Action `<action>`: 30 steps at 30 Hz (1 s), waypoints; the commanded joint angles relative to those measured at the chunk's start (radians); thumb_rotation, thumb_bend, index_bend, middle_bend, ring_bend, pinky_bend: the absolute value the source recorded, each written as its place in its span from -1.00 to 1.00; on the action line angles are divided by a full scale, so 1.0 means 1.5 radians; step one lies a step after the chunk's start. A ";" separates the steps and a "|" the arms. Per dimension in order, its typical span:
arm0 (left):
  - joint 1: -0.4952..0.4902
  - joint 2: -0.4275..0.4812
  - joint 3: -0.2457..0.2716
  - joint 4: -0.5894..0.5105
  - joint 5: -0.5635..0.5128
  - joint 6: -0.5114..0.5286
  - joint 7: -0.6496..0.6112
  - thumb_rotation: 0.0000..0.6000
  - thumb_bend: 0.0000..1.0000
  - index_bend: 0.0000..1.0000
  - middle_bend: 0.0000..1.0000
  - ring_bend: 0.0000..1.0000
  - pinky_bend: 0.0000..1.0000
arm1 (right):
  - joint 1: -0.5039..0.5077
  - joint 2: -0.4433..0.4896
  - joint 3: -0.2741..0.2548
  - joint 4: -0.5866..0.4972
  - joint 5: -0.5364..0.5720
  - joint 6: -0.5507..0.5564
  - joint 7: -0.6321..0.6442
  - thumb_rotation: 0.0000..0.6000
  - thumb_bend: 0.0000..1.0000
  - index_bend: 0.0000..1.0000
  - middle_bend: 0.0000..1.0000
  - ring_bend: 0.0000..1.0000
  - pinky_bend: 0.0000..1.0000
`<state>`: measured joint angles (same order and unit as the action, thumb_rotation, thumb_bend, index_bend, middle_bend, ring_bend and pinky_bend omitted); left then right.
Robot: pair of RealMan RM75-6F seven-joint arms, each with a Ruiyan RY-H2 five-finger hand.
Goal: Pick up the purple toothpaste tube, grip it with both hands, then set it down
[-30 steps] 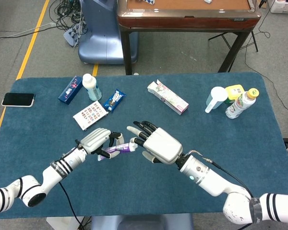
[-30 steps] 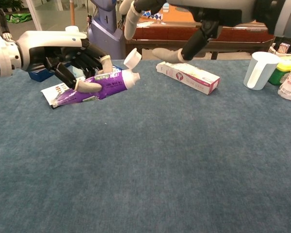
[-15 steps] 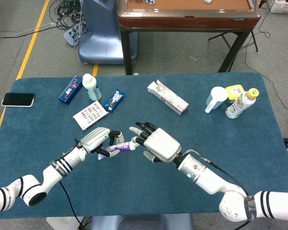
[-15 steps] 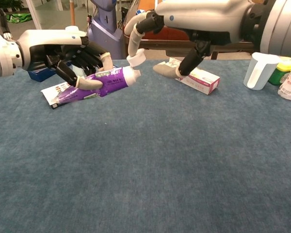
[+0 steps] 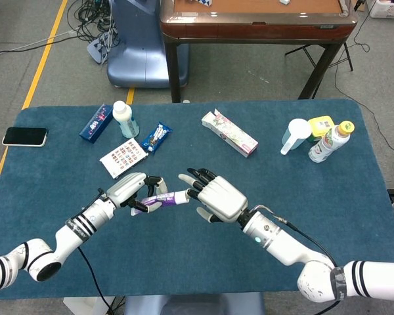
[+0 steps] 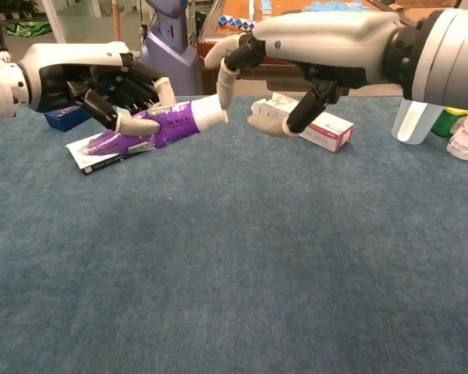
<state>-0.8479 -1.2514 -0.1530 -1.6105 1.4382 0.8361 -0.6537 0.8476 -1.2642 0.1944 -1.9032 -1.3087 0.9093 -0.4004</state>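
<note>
The purple toothpaste tube (image 5: 165, 196) (image 6: 170, 125) hangs above the blue tabletop, its white cap pointing toward my right hand. My left hand (image 5: 127, 188) (image 6: 101, 82) grips the tube around its middle, fingers curled over it and thumb underneath. My right hand (image 5: 218, 199) (image 6: 304, 43) sits just beyond the cap with its fingers spread. In the chest view one finger curves down against the cap, while the thumb hangs apart below, so this hand holds nothing. The tube's flat tail is partly hidden behind my left hand.
A printed card (image 5: 123, 157) lies behind my left hand. A long toothpaste box (image 5: 229, 133) (image 6: 304, 123) lies behind my right hand. A white cup (image 5: 294, 135), a yellow-lidded jar (image 5: 322, 125) and a bottle (image 5: 329, 142) stand far right. A snack bar (image 5: 157, 136), small bottle (image 5: 125, 119), blue box (image 5: 96, 123) and phone (image 5: 25, 136) are far left.
My right hand has come in lower and closer, and a finger now reaches the tube's cap. My left hand has shifted the tube a little, still gripping it.
</note>
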 commanded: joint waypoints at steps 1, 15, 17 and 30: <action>0.006 0.002 0.000 -0.003 -0.003 0.002 -0.019 1.00 -0.12 0.23 0.61 0.20 -0.18 | -0.009 0.006 0.001 -0.011 -0.017 0.021 0.015 1.00 0.01 -0.41 -0.81 -1.00 -0.76; 0.039 0.007 -0.013 -0.010 0.008 0.048 -0.172 1.00 -0.12 0.24 0.63 0.21 -0.12 | -0.043 0.040 0.025 -0.048 -0.110 0.109 0.153 0.98 -0.82 -0.68 -0.84 -1.00 -0.90; 0.043 0.013 -0.014 -0.017 0.016 0.055 -0.196 1.00 -0.12 0.24 0.63 0.22 -0.12 | -0.042 0.037 0.032 -0.047 -0.109 0.113 0.172 0.95 -0.94 -0.84 -0.91 -1.00 -0.97; 0.058 0.000 -0.005 -0.025 0.072 0.123 -0.234 1.00 -0.12 0.25 0.63 0.21 -0.12 | -0.003 0.040 0.066 -0.054 -0.101 0.060 0.349 0.68 -1.00 -1.00 -1.00 -1.00 -1.00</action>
<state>-0.7604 -1.2467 -0.1607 -1.6460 1.5424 1.0157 -0.9983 0.8310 -1.2028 0.2807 -1.9862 -1.4605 1.0107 0.0980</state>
